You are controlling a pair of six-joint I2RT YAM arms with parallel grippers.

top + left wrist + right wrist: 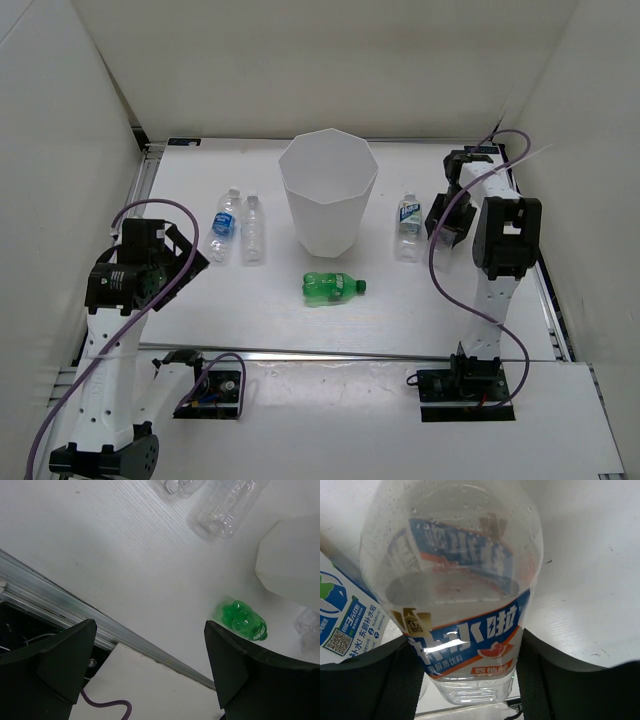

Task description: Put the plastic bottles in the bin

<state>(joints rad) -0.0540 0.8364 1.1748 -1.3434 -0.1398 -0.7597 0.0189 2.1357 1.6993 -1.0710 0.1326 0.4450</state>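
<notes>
The bin (328, 195) stands upright in the middle of the surface (200, 310), open mouth up, its faceted sides narrowing downward. 4 bottles lie on their sides around it, none of them inside.

Just in front of the bin lies the green bottle (333, 288); its long axis runs left to right and its cap points toward the right arm's side; the left wrist view shows it from the base end.

Left of the bin are 2 bottles side by side. The blue-labelled bottle (225, 225) is the outer one and the clear bottle (253, 230) the inner one; both run near to far with white caps pointing away from the arms, the outer one tilted slightly.

Right of the bin, the right-side bottle (407, 225) also runs near to far, cap at the far end.

The right pincer (467, 647) sits just beside that bottle and is clenched on a 5th one, the grasped bottle (452, 595); a dark finger presses each flank at its blue-and-orange label. A little water sits inside; which end is the cap I cannot tell, and the arm hides it from above.

The left pincer (150, 645) is released, its fingers spread wide with nothing between them; it hangs over the near-left part of the surface, well apart from every bottle.
</notes>
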